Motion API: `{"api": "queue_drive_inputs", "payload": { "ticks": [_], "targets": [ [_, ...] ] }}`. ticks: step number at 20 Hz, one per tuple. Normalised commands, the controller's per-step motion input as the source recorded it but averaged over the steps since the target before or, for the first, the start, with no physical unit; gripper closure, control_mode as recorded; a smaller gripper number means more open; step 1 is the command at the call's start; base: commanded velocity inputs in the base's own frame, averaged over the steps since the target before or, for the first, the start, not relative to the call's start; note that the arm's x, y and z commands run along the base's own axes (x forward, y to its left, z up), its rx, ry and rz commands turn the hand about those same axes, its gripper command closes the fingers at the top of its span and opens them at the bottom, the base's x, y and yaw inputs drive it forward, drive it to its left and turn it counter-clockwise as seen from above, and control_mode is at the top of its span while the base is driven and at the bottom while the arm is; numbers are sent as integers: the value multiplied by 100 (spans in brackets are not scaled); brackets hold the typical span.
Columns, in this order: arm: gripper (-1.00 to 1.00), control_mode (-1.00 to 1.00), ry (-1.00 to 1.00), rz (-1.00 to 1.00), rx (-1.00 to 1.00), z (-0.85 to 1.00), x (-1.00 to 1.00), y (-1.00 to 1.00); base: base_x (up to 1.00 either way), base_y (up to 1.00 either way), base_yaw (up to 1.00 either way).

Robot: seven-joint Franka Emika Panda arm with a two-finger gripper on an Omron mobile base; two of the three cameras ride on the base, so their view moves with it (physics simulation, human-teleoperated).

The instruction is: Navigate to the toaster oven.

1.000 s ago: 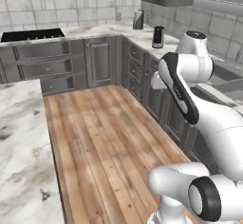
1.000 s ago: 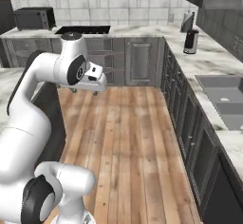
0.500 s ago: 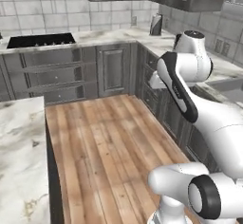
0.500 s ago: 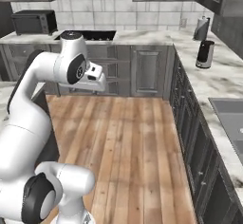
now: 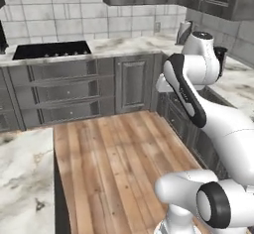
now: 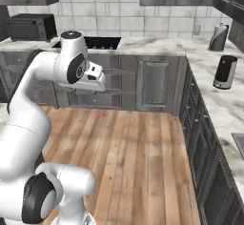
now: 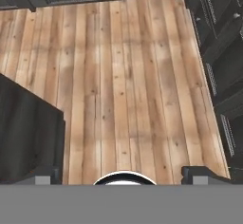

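The toaster oven point(image 6: 29, 27) is a dark box with a wide glass door. It stands on the marble counter at the far left of the right base view, left of the cooktop. My gripper point(image 7: 122, 176) hangs in mid-air over the wooden floor, pointing down at the planks. Its fingertips point(image 7: 45, 175) sit wide apart, open, with nothing between them. In the right base view the hand point(image 6: 91, 77) is in front of the drawer cabinets, well right of the oven.
A flat black cooktop point(image 5: 52, 49) lies on the back counter above grey drawers. A marble island point(image 5: 22, 178) fills the lower left. On the right counter stand a silver canister point(image 6: 218, 37) and a black cylinder point(image 6: 224, 71). The wooden floor point(image 5: 114, 158) runs between the cabinets.
The whole scene has slid to the right and grown larger in both base views, so the base has moved. The arm keeps the same pose.
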Motion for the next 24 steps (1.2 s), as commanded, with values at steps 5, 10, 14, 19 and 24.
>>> {"api": "queue_drive_inputs", "payload": {
  "ticks": [5,10,14,19,24],
  "targets": [
    [-100,100,0,0,0,0,0,0,100,-3,11],
    [-100,100,0,0,0,0,0,0,100,-2,15],
    [-100,100,0,0,0,0,0,0,100,-5,19],
    [-100,100,0,0,0,0,0,0,100,0,19],
    [-100,100,0,0,0,0,0,0,100,0,23]
  ]
}}
